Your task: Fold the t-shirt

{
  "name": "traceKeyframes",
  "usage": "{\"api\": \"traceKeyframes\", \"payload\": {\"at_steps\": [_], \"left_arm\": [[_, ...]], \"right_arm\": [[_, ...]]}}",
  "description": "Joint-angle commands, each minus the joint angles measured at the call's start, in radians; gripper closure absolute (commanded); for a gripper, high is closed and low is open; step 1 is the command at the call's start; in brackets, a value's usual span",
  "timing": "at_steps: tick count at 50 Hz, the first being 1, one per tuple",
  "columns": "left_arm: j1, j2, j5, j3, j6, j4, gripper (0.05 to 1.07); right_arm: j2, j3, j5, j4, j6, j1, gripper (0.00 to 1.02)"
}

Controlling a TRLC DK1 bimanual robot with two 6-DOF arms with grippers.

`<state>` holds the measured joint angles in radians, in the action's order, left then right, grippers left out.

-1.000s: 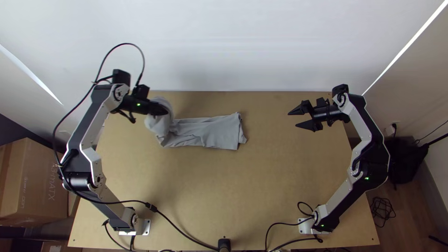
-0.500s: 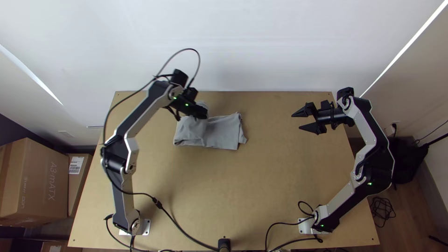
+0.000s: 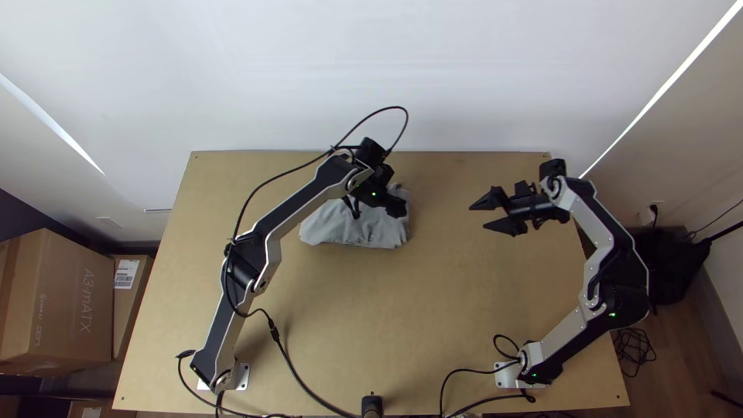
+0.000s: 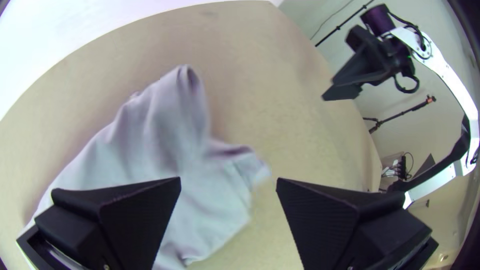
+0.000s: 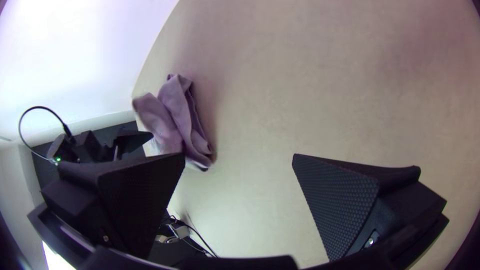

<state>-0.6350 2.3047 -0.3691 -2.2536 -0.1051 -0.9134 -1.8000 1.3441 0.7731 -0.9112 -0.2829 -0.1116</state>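
The left pincer gapes empty over the loosely folded t-shirt, likely so it settles; the right pincer, wide open, empty, sits well apart, giving room.

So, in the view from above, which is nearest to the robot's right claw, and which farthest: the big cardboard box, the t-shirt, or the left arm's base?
From the right gripper:
1. T-shirt: on the table, to the gripper's left.
2. Left arm's base: the table's near left corner.
3. Big cardboard box: beyond the table's left edge.
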Motion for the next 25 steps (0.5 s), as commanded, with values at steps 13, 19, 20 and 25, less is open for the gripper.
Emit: {"api": "traceKeyframes", "payload": {"at_steps": [13,19,20,25], "left_arm": [[0.095,-0.153,0.012,-0.02,-0.008,-0.028,0.1],[0.166,-0.205,0.018,-0.015,-0.004,-0.064,0.1],[0.175,-0.217,0.025,-0.011,-0.004,-0.068,0.1],[0.222,-0.297,0.098,0.017,0.022,-0.076,0.1]], "right_arm": [[-0.018,0.044,-0.063,0.097,-0.093,0.21,0.03],[-0.061,0.098,-0.078,0.133,-0.091,0.256,0.03],[-0.073,0.11,-0.08,0.136,-0.091,0.265,0.03],[-0.122,0.171,-0.081,0.158,-0.087,0.299,0.03]]}}
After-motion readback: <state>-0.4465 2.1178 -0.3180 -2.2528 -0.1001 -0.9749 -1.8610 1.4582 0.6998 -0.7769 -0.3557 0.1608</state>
